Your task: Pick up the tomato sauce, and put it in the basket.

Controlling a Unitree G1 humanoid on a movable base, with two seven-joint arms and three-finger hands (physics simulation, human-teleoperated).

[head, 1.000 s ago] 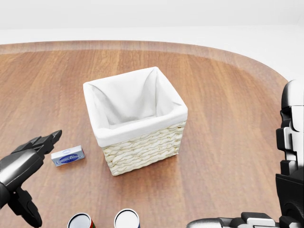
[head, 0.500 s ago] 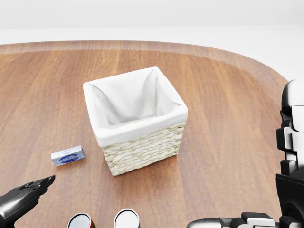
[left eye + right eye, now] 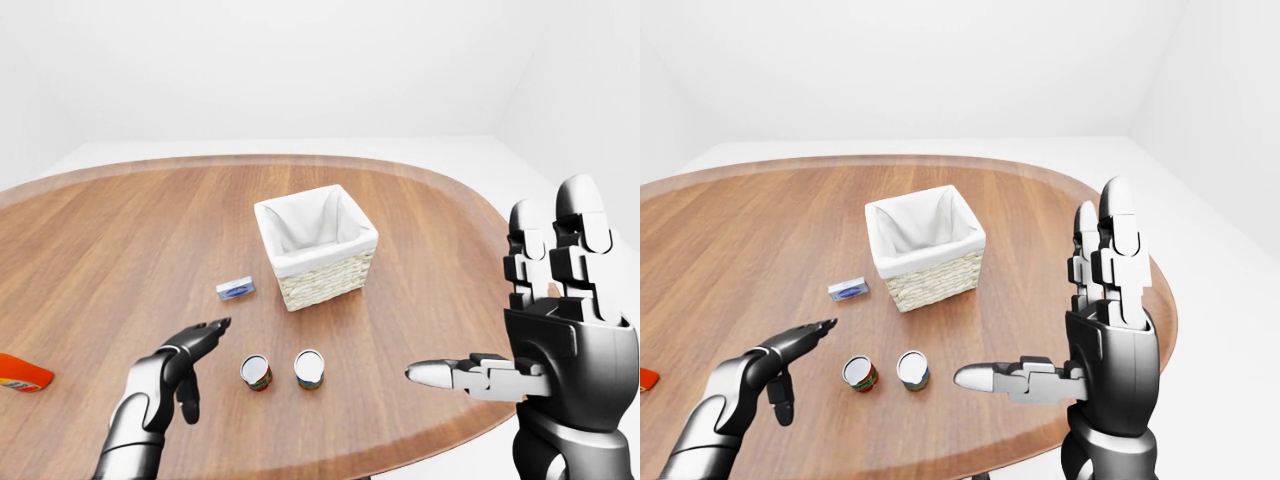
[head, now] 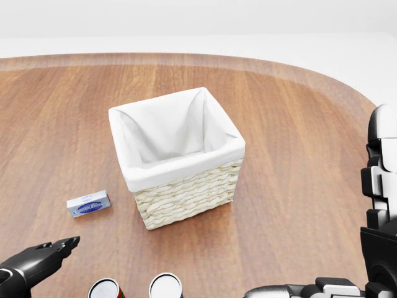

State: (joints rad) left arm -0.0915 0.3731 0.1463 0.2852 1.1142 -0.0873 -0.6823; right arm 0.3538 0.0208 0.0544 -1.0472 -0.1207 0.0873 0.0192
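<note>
A can with a red label (image 3: 256, 372) stands on the round wooden table (image 3: 120, 230), below the basket in the left-eye view. A second can (image 3: 309, 368) with a blue and white label stands just right of it. The wicker basket (image 3: 325, 282) with a white liner is empty and sits near the table's middle. My left hand (image 3: 200, 352) is open, hovering left of the red-label can and apart from it. My right hand (image 3: 500, 300) is open, raised upright at the right, holding nothing.
A small blue and white box (image 3: 235, 289) lies left of the basket. A red-orange object (image 3: 20, 373) pokes in at the left edge. The table's near edge curves just below the cans.
In the head view my left hand has dropped from beside the small box to the bottom left corner. The right hand, basket and cans have not moved.
</note>
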